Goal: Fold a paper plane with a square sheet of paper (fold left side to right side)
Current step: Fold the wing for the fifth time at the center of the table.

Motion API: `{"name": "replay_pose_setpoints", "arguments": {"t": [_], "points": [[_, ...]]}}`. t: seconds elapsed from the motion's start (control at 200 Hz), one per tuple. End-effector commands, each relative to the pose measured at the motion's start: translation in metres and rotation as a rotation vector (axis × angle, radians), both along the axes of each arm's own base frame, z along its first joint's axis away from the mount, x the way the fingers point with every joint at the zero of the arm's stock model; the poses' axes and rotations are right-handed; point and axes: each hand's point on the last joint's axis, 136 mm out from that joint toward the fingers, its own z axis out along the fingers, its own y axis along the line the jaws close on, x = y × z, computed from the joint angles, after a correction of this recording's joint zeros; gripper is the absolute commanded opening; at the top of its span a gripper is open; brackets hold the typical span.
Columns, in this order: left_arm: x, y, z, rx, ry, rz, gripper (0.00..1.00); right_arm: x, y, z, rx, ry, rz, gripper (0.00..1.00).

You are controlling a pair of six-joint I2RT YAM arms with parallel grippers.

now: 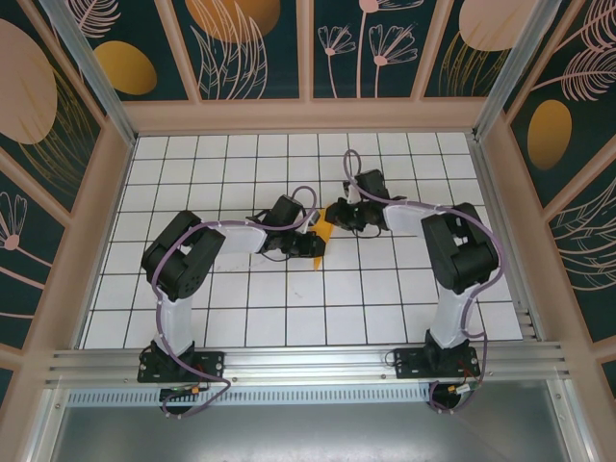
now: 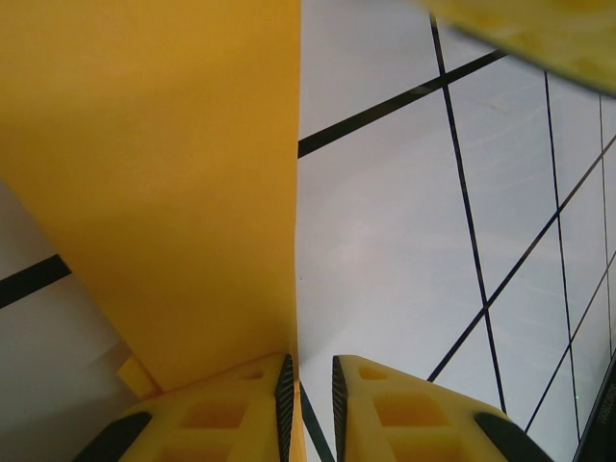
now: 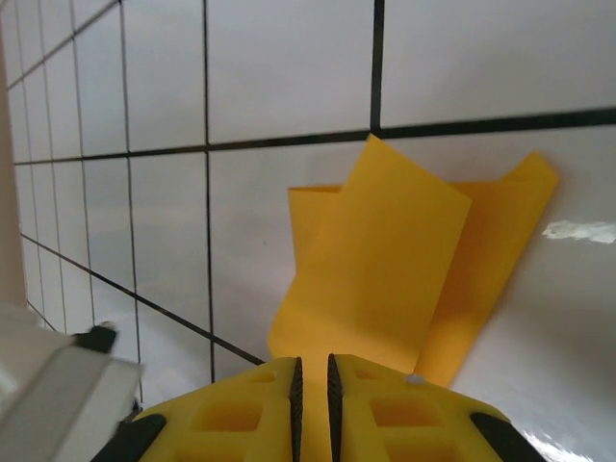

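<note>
At 8 and 1 o'clock on thin orange-yellow square paper sheet (image 3: pixel 385 269), left gripper (image 2: pixel 310 366), right gripper (image 3: pixel 313 366) part open at it; tear risk under uneven pull.

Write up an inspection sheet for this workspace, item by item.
Surface: white gridded table.
Job's things: square sheet of paper, orange-yellow, partly folded, layers overlapping.
Clutter: nothing seen.
Pincers: right pincer part open at the sheet; left pincer part open at the sheet's edge, grip unclear.
Cables: purple cables run along both arms.
Surroundings: teal floral wall panels; metal rail at the near edge.
</note>
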Motion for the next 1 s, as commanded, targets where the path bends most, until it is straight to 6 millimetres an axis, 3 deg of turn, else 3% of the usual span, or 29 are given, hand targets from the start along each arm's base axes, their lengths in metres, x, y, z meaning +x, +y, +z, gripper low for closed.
{"name": "replay_pose_setpoints", "arguments": {"t": [0.0,0.11,0.31,0.996], "points": [[-0.027,0.025,-0.045,0.148,0.098,0.004,0.23,0.004,0.016,-0.008,0.062,0.015,0.029,0.19],[-0.028,0.026,-0.046,0.159,0.091,-0.008,0.23,0.006,0.015,-0.025,0.035,0.04,0.029,0.19],[-0.04,0.025,-0.038,0.179,0.041,-0.084,0.23,0.003,-0.005,-0.054,-0.111,0.096,-0.025,0.18],[-0.109,0.03,-0.04,0.218,0.052,-0.27,0.22,0.003,-0.01,-0.063,-0.149,0.12,-0.03,0.18]]}}
